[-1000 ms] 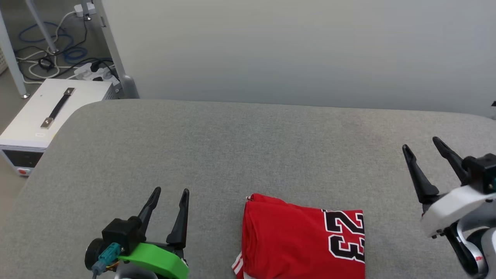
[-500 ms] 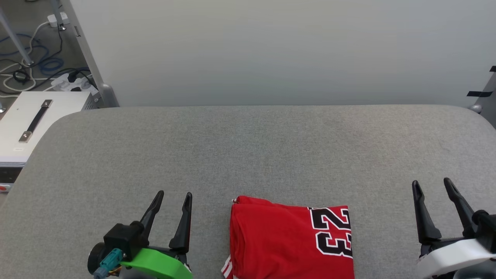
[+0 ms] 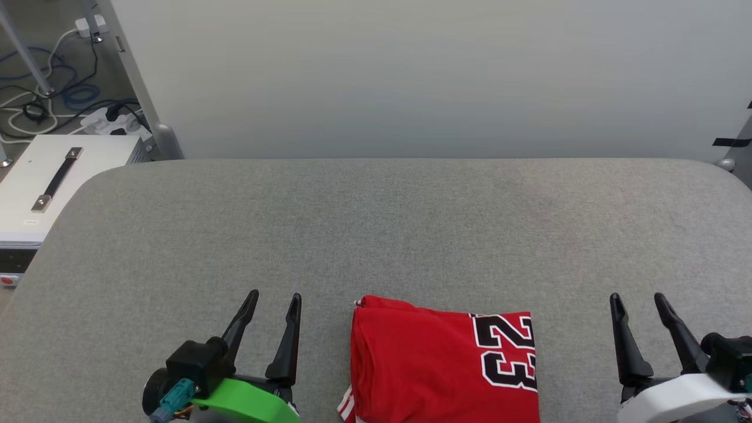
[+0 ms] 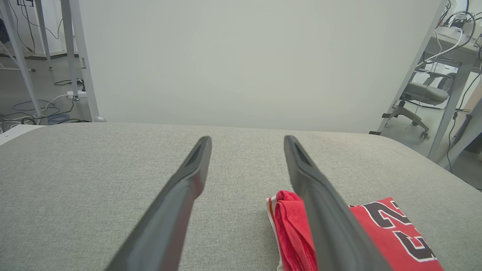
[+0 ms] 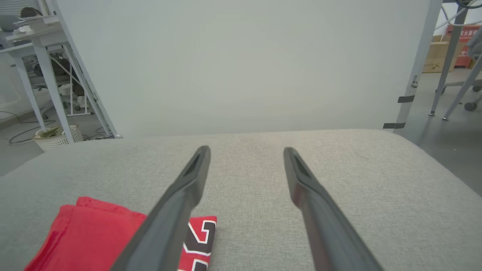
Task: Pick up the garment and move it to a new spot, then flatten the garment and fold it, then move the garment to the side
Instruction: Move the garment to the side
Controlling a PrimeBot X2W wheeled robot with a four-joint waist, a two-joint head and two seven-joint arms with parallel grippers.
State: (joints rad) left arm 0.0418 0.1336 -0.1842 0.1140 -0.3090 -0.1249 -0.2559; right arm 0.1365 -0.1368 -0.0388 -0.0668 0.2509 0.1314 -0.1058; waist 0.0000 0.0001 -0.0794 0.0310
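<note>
Folded garment [image 3: 435,364], 23 turned sideways

So the head camera panned a bit and the whole view shifted. Real change: the right gripper [image 3: 636,298] dropped back from its raised, tilted pose, tips now roughly level with the garment [image 3: 423,364] far edge.

A grey fabric-covered table with rounded corners [image 3: 376,235] spreads wide. Behind its far edge stands a plain pale partition panel [image 3: 411,76]. Off its left side sits a white box-shaped device with a black strap handle [image 3: 88,155]. Beyond its far-left corner, a white power strip [image 3: 111,122] and coiled blue cables [image 3: 79,95] lie on the floor.
</note>
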